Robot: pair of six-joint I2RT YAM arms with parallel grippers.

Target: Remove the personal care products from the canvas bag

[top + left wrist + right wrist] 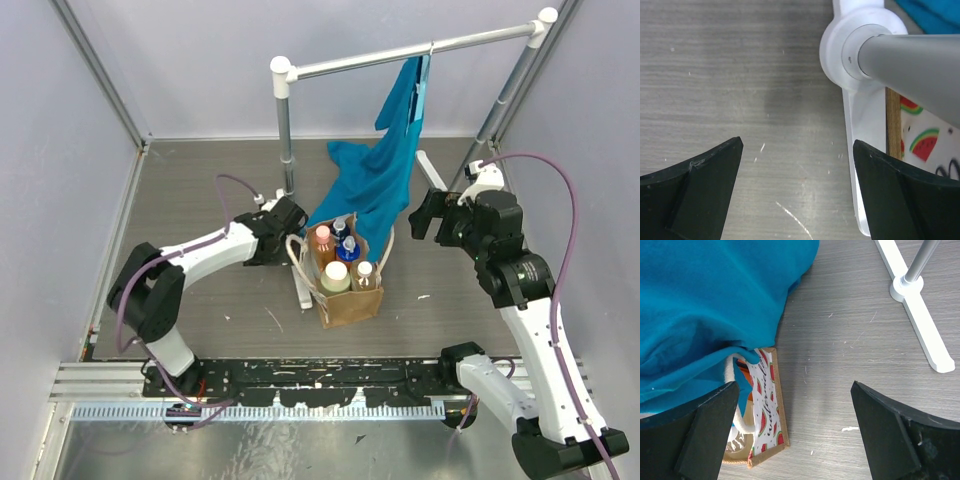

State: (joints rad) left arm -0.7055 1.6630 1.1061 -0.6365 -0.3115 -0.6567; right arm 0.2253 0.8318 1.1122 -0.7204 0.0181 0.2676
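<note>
Here, the grey wood-grain desk [200,190] shows open board on both sides of centre frame. A teal cloth garment [380,170] hangs from a metal rail [400,55] and drapes over the far edge of the tan boxy canvas bag [348,305] at centre. Five small bottles [336,272] stand grouped inside it. The left jaws, spread and holding nothing, sit just left of the bag. The right jaws, likewise released, hover at its upper right.

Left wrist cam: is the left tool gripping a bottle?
No, the left tool is open, with only bare table showing between its fingers.
</note>
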